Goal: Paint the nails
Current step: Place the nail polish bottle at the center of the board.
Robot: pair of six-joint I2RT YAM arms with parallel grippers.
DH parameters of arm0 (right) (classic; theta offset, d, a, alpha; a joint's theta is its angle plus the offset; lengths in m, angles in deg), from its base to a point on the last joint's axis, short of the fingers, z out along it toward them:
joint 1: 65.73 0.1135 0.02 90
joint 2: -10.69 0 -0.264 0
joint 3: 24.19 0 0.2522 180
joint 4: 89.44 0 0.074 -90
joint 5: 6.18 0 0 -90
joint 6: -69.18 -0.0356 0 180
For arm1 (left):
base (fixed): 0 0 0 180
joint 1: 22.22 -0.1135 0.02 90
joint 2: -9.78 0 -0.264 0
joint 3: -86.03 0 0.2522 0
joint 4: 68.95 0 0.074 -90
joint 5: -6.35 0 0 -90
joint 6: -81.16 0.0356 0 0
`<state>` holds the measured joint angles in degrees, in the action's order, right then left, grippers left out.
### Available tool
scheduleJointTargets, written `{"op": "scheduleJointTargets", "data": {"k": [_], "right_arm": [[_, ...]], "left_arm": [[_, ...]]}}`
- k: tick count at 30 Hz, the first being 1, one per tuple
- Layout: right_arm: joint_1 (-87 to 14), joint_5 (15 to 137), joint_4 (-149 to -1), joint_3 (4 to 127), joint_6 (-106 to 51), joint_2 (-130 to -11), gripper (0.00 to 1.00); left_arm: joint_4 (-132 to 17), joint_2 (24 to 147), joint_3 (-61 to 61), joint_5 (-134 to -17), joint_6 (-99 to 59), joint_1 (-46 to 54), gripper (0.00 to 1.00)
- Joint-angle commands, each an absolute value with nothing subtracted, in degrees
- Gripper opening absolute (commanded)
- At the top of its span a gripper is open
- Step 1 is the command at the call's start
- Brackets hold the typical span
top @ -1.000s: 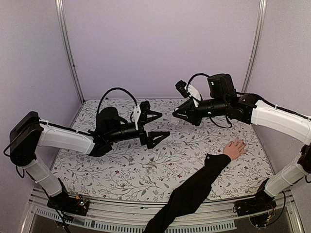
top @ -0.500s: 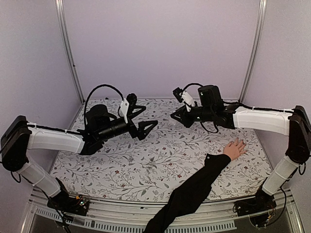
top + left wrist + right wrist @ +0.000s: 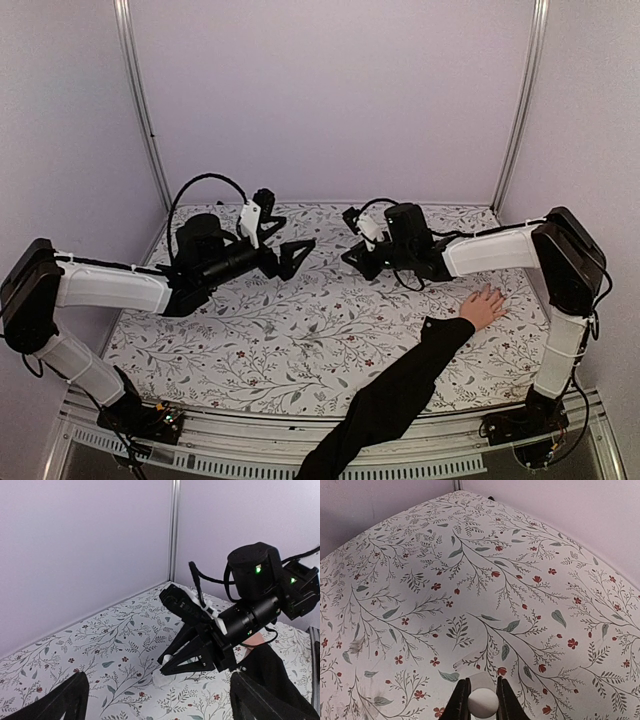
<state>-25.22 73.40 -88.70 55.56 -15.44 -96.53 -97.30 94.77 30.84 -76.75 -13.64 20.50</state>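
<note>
Looking down from the overhead camera, I saw the floral table (image 3: pixel 300 340) stretched beneath both arms. A long black sleeve (image 3: pixel 400 390) reached in from the near edge, and its hand (image 3: pixel 484 306) lay flat on the cloth near the right side, fingers spread. The left gripper (image 3: pixel 298 258) hung over the centre-left of the cloth, its jaws wide apart and holding nothing. The right gripper (image 3: pixel 348 258) pointed down near the middle, well apart from the hand, its fingers clamped on a small pale bottle (image 3: pixel 482 702). The nails (image 3: pixel 498 294) sat at the spread fingertips, too small for me to judge their state.
</note>
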Motion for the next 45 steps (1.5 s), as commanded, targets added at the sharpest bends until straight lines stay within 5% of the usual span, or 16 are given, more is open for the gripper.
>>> {"op": "scheduleJointTargets", "data": {"k": [1,32,41,45], "right_arm": [[-24.53,76.82,-94.23,55.50,-14.24,-100.00,0.00],[-22.94,79.59,-100.37,55.63,-11.96,-108.75,0.05],[-22.58,79.63,-99.78,55.38,-11.67,-108.76,0.14],[-22.48,78.34,-98.84,55.23,-11.64,-107.87,0.29]], "left_arm": [[-96.78,94.23,30.80,-77.33,-14.06,19.54,1.00],[-96.16,94.42,31.23,-77.14,-13.89,19.40,1.00],[-96.06,94.25,31.39,-77.22,-14.04,19.46,1.00],[-95.97,94.11,31.47,-77.40,-14.01,19.44,1.00]]}}
